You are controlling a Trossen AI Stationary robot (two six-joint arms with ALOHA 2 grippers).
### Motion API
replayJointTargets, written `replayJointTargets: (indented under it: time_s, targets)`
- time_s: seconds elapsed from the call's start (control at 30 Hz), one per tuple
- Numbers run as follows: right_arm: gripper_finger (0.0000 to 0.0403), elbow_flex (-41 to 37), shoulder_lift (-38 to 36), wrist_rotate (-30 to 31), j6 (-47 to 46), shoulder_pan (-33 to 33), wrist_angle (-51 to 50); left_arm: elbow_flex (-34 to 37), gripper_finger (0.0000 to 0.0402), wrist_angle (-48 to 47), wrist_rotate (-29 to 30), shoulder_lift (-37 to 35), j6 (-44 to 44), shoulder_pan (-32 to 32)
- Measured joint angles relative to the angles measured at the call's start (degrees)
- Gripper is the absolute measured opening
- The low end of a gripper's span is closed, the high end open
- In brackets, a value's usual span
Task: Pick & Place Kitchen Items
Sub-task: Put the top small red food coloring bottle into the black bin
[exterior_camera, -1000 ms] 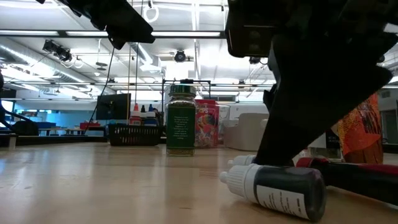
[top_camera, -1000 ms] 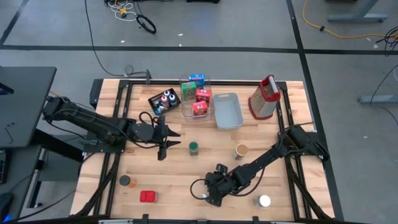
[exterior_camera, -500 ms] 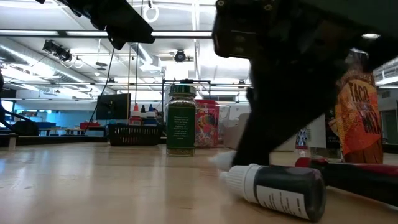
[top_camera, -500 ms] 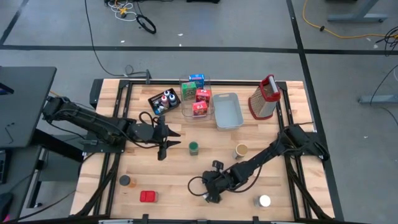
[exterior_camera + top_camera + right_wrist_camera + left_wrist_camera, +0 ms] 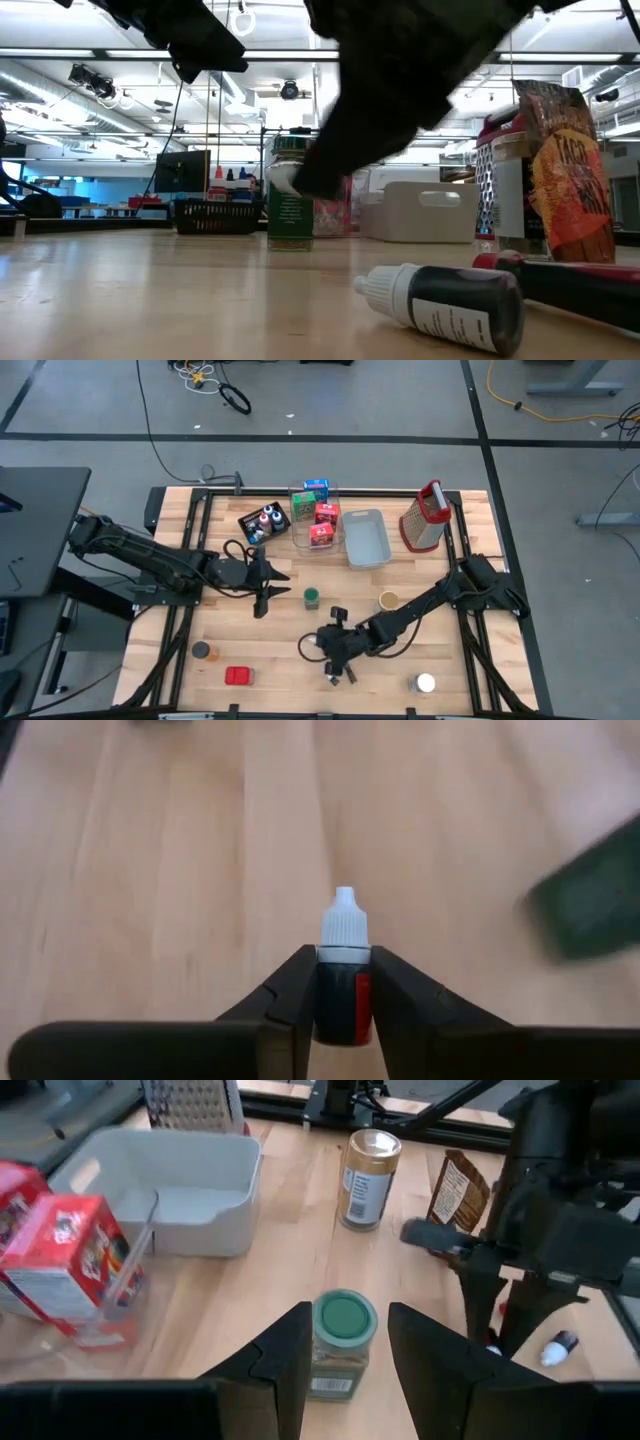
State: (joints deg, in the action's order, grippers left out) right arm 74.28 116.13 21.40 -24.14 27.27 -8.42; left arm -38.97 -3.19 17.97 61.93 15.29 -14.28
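The right end effector [image 5: 343, 1010] pinches a white-capped bottle [image 5: 342, 970] above the near-centre tabletop [image 5: 300, 630]. The grip sits just below the cap, so the bottle may pivot or slip in transit. The left end effector [image 5: 345, 1355], spread, hovers by the green-lidded jar [image 5: 343, 1342].

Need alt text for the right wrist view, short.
The right gripper is shut on a small dark bottle with a white cap and a red label, held above the wooden table. A blurred dark green shape shows farther off.
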Motion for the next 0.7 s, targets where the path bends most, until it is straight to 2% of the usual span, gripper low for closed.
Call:
replayJointTargets:
  time_s: [0.13,0.27,0.43,0.53,0.7]
  targets:
    - [0.0090,0.00,-1.15,4.22,4.64,-0.98,2.54,0.92,0.0142,0.07,-2.59,0.02,1.84,0.02]
    - [0.0090,0.00,-1.61,8.24,10.30,-1.95,4.40,1.04,0.0142,0.87,-5.50,0.04,-0.61,-0.28]
    - [0.0091,0.00,-1.61,14.63,19.57,-2.87,7.26,1.04,0.0142,3.83,-5.76,0.04,4.95,-0.59]
    - [0.0091,0.00,-1.61,20.53,26.47,-3.21,10.21,1.04,0.0142,3.11,-5.61,0.06,7.80,-0.57]
    - [0.0091,0.00,-1.89,26.86,37.89,-3.40,18.43,1.13,0.0142,2.87,-5.58,1.53,4.05,-0.57]
